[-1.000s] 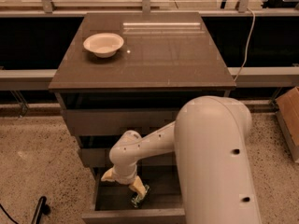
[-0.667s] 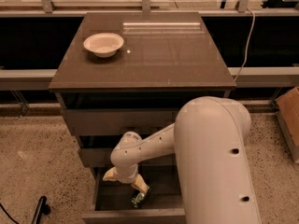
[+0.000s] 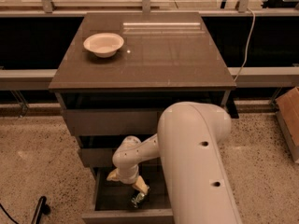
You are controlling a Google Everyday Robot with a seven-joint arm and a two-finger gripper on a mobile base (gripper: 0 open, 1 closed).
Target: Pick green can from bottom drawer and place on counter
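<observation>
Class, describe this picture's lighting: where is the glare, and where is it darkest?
Camera view: glare streaks the counter near its far edge, right of the white bowl; the bottom drawer lies in shadow, where the tool hangs by the faintly glinting green can.

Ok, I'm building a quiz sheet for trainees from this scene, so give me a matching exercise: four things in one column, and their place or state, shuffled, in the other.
1. white bowl
2. green can
3. gripper
4. bottom drawer

A. pulled open
B. on the counter, towards its back left corner
C. lying on the drawer floor, near its front
D. hanging in the drawer, just above the can

Pairs: 1-B, 2-C, 3-D, 4-A
</observation>
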